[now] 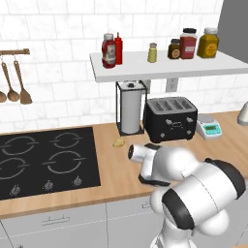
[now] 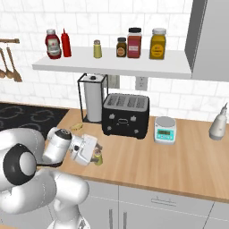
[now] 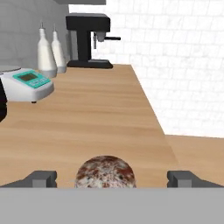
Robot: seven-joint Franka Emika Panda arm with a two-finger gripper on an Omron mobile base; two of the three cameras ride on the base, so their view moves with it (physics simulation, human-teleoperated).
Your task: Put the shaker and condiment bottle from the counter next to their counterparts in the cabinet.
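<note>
The yellow shaker (image 2: 99, 158) stands on the counter near its front edge. Its speckled reddish-brown and white top (image 3: 105, 172) shows low between my fingertips (image 3: 42, 178). My gripper (image 2: 96, 154) is open, one finger on each side of the shaker with room to spare. On the white wall shelf (image 1: 160, 70) the squat red condiment bottle (image 1: 108, 51) with white cap stands beside the slim all-red squeeze bottle (image 1: 118, 48). The olive shaker (image 1: 152, 52) stands further right on the shelf.
A black toaster (image 1: 169, 118), a paper towel holder (image 1: 131, 111) and a small scale (image 1: 209, 127) line the back of the counter. The hob (image 1: 43, 160) lies left. Jars (image 1: 189, 44) fill the shelf's right end. A small yellowish lump (image 1: 118, 142) lies near the towel holder.
</note>
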